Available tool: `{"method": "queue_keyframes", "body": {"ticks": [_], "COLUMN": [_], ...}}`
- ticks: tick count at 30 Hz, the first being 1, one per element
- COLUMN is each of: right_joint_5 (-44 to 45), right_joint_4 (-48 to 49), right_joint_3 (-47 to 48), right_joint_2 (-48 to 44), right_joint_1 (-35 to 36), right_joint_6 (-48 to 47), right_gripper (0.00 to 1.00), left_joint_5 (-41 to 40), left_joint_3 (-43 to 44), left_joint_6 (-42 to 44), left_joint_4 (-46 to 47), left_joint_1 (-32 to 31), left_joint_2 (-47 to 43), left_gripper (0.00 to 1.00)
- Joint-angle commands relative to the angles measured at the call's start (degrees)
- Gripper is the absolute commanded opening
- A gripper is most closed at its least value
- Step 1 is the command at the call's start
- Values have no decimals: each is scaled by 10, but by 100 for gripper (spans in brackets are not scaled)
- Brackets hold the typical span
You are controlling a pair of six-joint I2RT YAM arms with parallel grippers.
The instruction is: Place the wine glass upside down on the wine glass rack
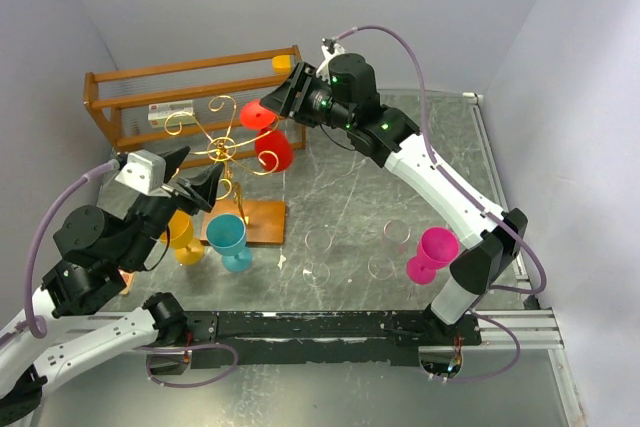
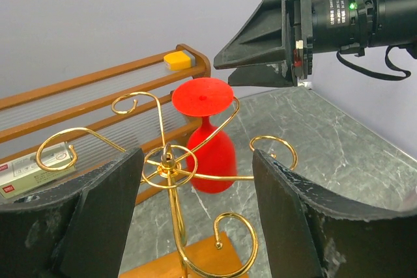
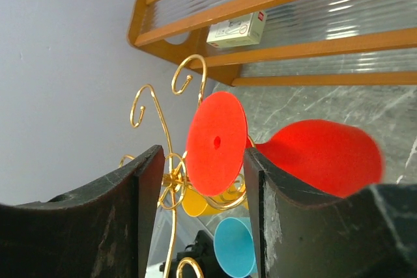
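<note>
Jaws of the right gripper (image 3: 202, 157) stand open, just clear of the red plastic wine glass (image 1: 268, 139), which hangs foot-up, long axis vertical, at three o'clock of the gold wire scroll rack (image 1: 222, 147), farther from the open-jawed left gripper (image 2: 195, 161).

Back left, an orange-brown wooden crate (image 1: 190, 64) carries a small yellow block (image 1: 283, 64) on its top rail, with a white box (image 1: 168, 114) lying inside. Out front on the grey marbled surface (image 1: 400, 187), a yellow glass (image 1: 186, 245) and a teal glass (image 1: 228, 237) sit side by side. Clear glasses (image 1: 320, 239) gather in the middle, and a pink glass (image 1: 435, 252) is off to the right.
</note>
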Motion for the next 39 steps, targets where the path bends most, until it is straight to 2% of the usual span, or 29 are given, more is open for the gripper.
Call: {"method": "queue_keyframes", "body": {"ticks": [1, 8, 12, 21, 28, 33, 39], "right_joint_5": [16, 26, 45, 141, 267, 287, 261], "right_joint_4": [-17, -18, -34, -218, -385, -464, -480], "right_joint_3": [18, -9, -44, -141, -195, -211, -234], "right_joint_2": [-2, -33, -77, -194, -259, -294, -340], "right_joint_1": [-2, -2, -3, -4, -2, -3, -3], "right_joint_6": [-26, -37, -61, -167, -174, -149, -133], "right_gripper": [53, 61, 61, 61, 61, 57, 45], "left_joint_5": [11, 22, 37, 84, 88, 95, 108], "left_joint_3": [23, 40, 63, 97, 96, 95, 107], "left_joint_6": [0, -7, -23, -62, -85, -94, -108], "left_joint_4": [-12, -25, -51, -103, -107, -87, -79], "left_joint_1": [0, 1, 1, 0, 1, 1, 0], "left_joint_2": [4, 13, 26, 46, 52, 56, 71], "left_gripper": [79, 79, 81, 88, 88, 87, 87]}}
